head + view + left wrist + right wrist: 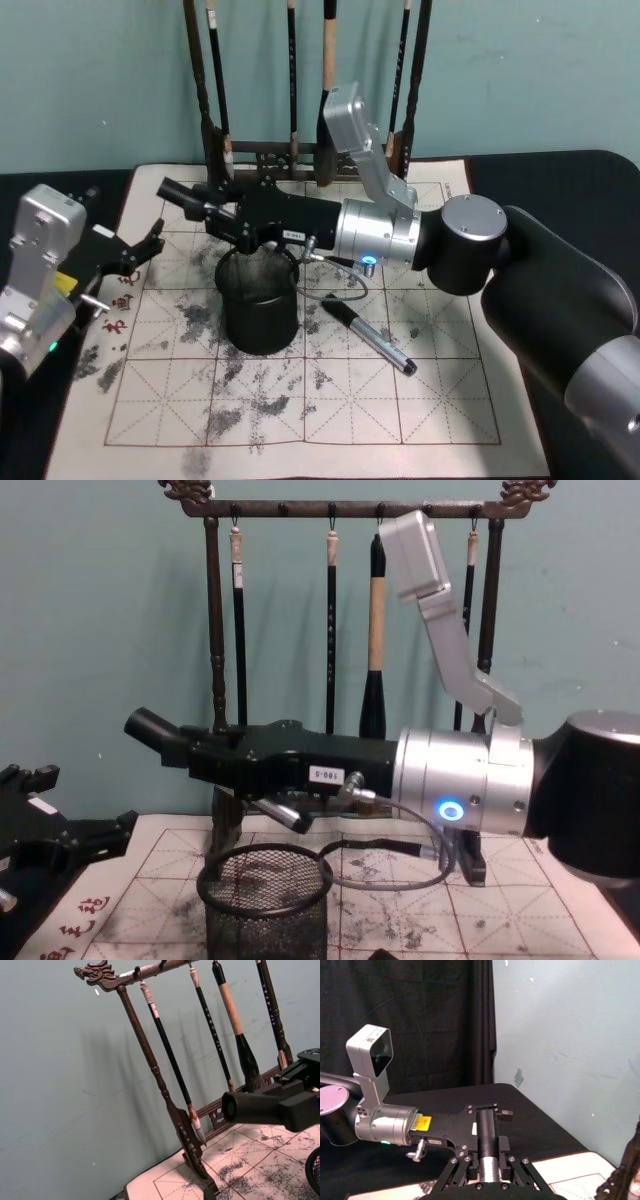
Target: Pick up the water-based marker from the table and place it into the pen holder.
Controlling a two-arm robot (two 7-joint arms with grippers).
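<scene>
Grips the water-based marker [176, 193] roughly level in the closed right pincer [208, 208] above the pen holder [260, 325]; holds the left pincer [152, 246] open, empty, by the left edge of the mat [440, 400]

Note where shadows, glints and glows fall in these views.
Left wrist view: the brush rack and its brushes throw soft shadows on the wall. Head view: light catches the silver end of the marker on the mat. Chest view: a blue light glows on the right arm.
</scene>
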